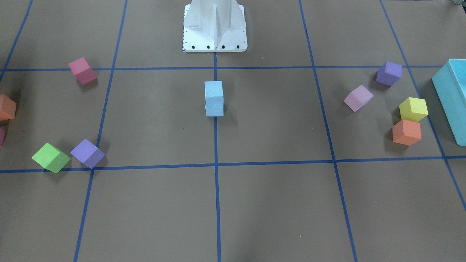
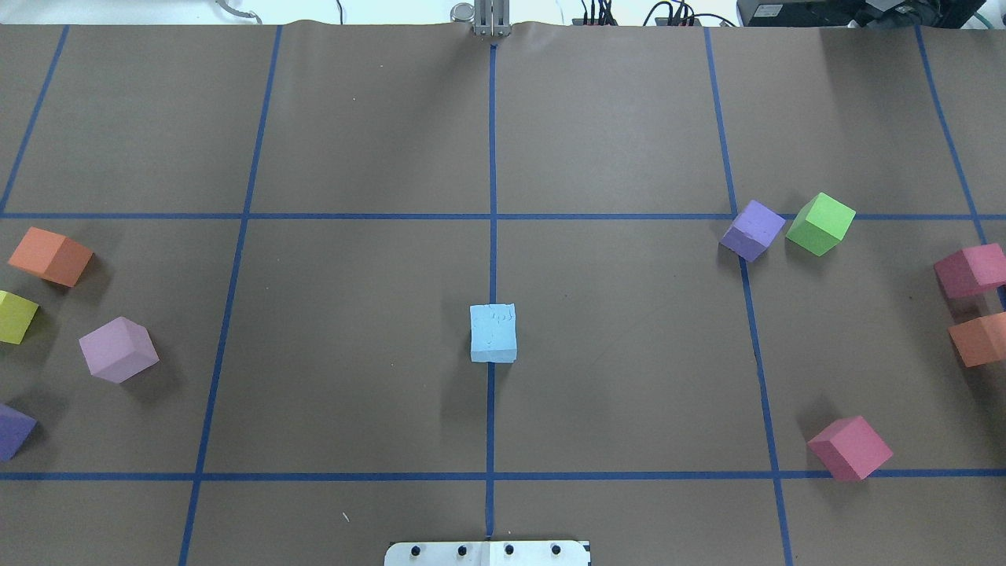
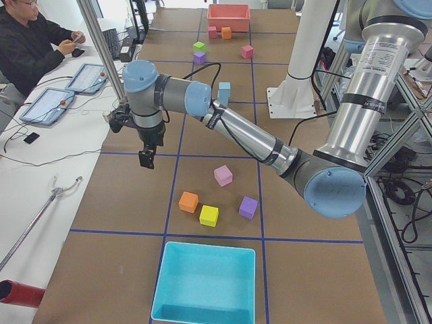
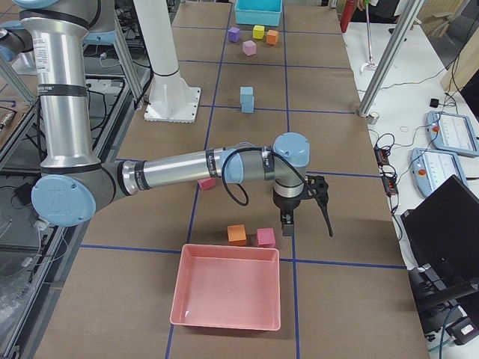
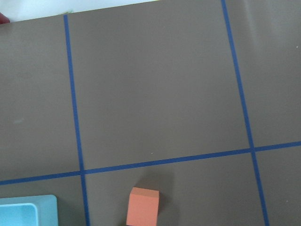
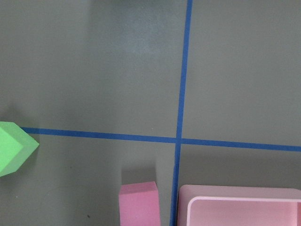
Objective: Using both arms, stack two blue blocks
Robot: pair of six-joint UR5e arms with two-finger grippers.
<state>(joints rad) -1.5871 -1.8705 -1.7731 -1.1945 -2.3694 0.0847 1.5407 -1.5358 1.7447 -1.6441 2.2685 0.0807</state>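
Observation:
The two pale blue blocks stand stacked on the centre line of the table, the upper one (image 1: pixel 213 89) squarely on the lower one (image 1: pixel 214 110). The stack also shows from above (image 2: pixel 493 330) and in both side views (image 3: pixel 224 92) (image 4: pixel 246 99). No gripper touches it. The left gripper (image 3: pixel 146 160) hangs over the table's far-side edge, well away from the stack; it is open. The right gripper (image 4: pixel 288 226) hangs above a pink cube (image 4: pixel 266 237) near the pink tray; I cannot tell whether it is open or shut.
A turquoise bin (image 1: pixel 453 98) sits at the robot's left end with orange (image 1: pixel 406 132), yellow (image 1: pixel 413 109), lilac (image 1: pixel 358 97) and violet (image 1: pixel 389 73) cubes nearby. A pink tray (image 4: pixel 228 288) sits at the right end, with green (image 1: pixel 51 157), violet (image 1: pixel 88 153) and pink (image 1: pixel 83 70) cubes nearby. The white pedestal (image 1: pixel 214 25) stands behind the stack.

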